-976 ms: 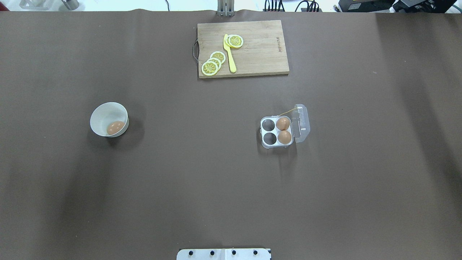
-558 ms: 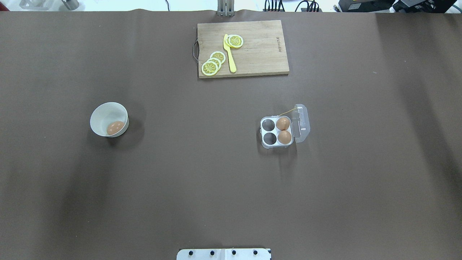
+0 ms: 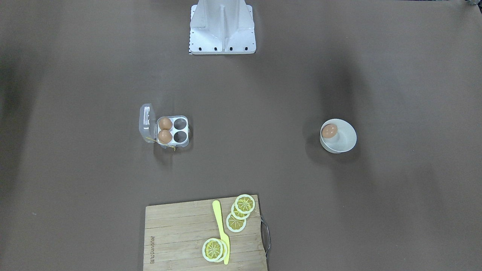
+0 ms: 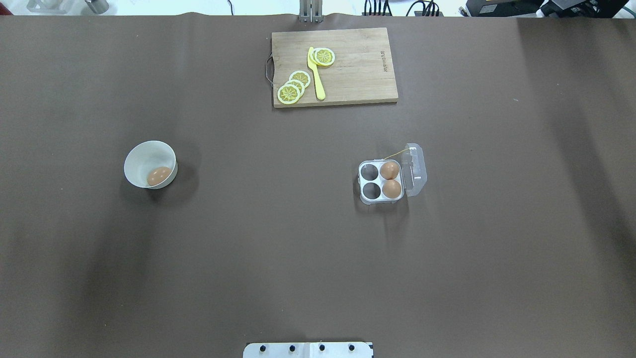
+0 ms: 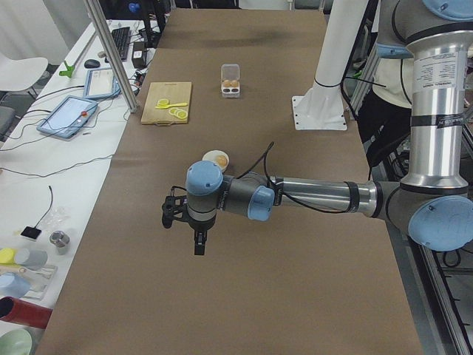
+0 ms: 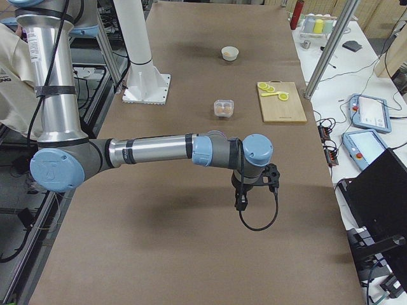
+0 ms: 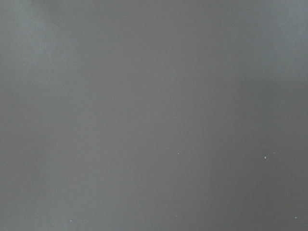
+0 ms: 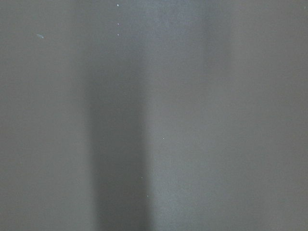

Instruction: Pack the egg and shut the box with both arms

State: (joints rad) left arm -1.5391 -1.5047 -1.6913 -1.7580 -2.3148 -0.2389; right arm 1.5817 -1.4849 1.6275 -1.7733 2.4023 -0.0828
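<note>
Nothing on the table (image 4: 298, 258) has moved in the last second, so we judge packing not begun. The egg (image 4: 159, 176) lies in the bowl (image 4: 141, 155), mid-left of the overhead view; the box (image 4: 381, 182) stands open right of centre, half filled. The left gripper (image 5: 199, 244) and right gripper (image 6: 241, 202) show only in side views, so we cannot tell whether they are open or closed.

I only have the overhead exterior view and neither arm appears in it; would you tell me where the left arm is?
Observer: The left arm stretches level above bare table, the left gripper pointing down, nearer the left side camera than the white bowl.
Operator: And the right arm?
Observer: The right arm does likewise at the other end, the right gripper pointing down, nearer its side camera than the box.
Operator: And the wrist cameras?
Observer: Only bare table.
</note>
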